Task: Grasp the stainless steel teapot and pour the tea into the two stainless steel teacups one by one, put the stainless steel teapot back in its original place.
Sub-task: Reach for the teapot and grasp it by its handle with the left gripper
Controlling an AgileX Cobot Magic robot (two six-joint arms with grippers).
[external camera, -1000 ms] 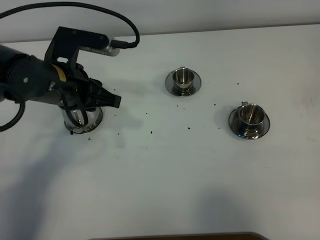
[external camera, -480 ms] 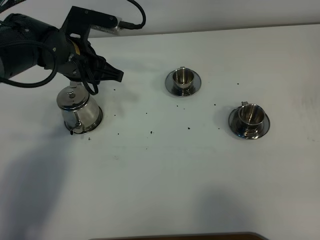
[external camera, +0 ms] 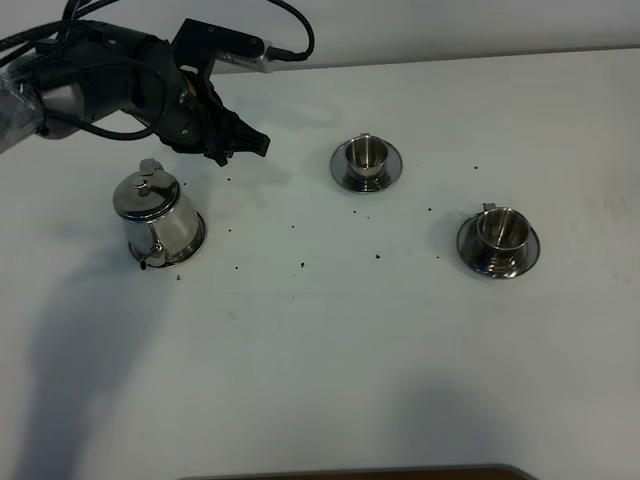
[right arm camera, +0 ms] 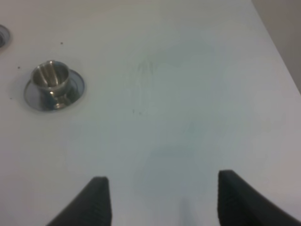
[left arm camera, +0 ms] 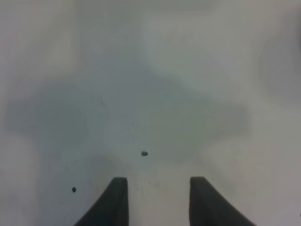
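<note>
We log the teapot (external camera: 155, 215) standing free on the surface (external camera: 320, 340), so the left end effector (external camera: 245, 142) near it hangs parted, holding nothing.

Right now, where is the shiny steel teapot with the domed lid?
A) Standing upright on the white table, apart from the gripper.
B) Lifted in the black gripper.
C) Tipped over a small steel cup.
A: the shiny steel teapot stands upright on the white table, and the open left gripper is apart from it, holding nothing.
</note>
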